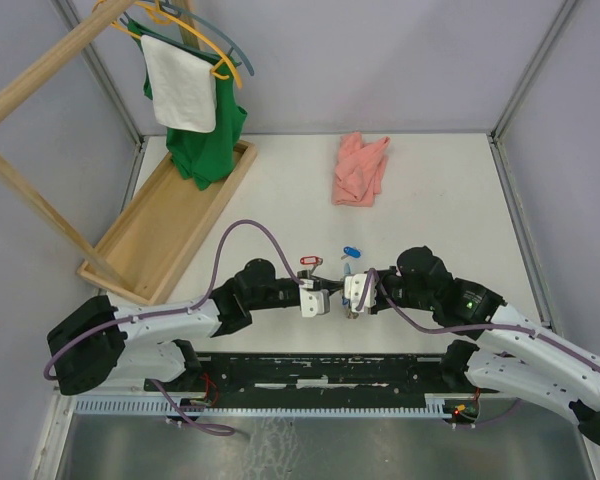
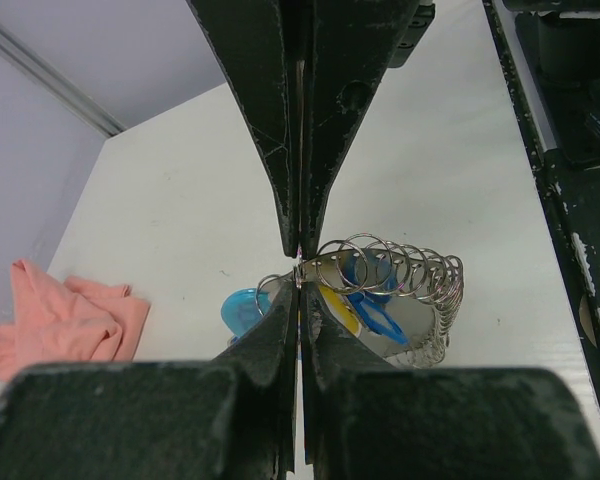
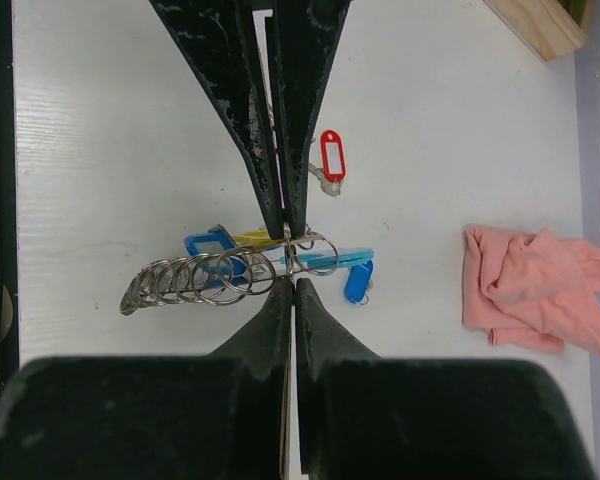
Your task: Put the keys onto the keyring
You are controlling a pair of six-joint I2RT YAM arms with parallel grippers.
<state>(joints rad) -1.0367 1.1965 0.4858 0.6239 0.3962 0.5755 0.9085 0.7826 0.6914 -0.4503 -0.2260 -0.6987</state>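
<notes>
White worktop [image 1: 460, 200] lies bare to the right and toward the far wall, while everything in use crowds its near edge. Left end effector [image 1: 331, 296] and right end effector [image 1: 346, 300] meet almost tip to tip there. Each is pinched tight on a wire ring of the keyring [image 3: 195, 282], held between them with its light-blue tag [image 3: 330, 258]. A red-tagged key [image 3: 332, 158] lies a little beyond on the surface, and a blue-tagged key [image 3: 358, 283] just beside the rings. Pink cloth [image 1: 360, 168] sits farther back. A wooden tray [image 1: 170, 225] and a hung green garment [image 1: 212, 145] close off the left side.
</notes>
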